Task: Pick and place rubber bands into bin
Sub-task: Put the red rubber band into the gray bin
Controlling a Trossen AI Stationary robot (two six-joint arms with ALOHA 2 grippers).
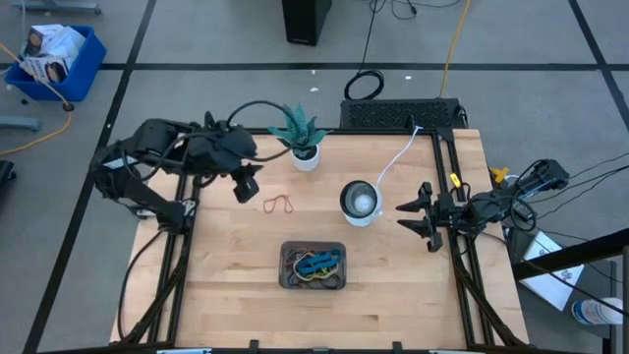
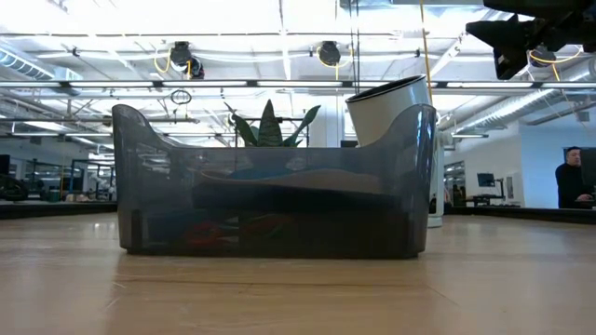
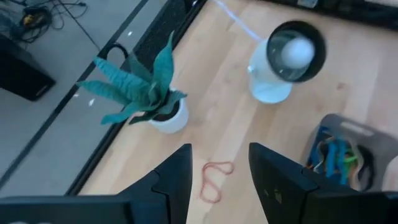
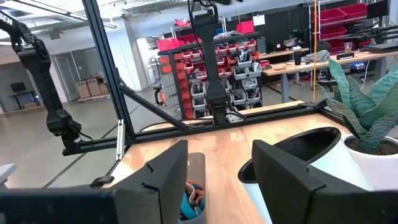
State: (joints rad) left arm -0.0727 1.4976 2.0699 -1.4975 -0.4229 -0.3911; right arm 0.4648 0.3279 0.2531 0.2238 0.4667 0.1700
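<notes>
Done: several rubber bands (image 1: 316, 264) already lie in the bin (image 1: 288, 278), near-centre of the table (image 1: 413, 295).
Left: one red band (image 1: 278, 205), left of centre.
Left claw (image 1: 246, 187): spread, empty, above that band.
Right claw (image 1: 421, 218): spread, waiting at the right edge.

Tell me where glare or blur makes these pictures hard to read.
Low view: bright ceiling lights wash out the top, and the bin looms dark and backlit, its contents murky. Left wrist view: soft overall, yet the red-orange rubber band reads. High view: evenly lit. Right wrist view: near fingers blurred.
</notes>
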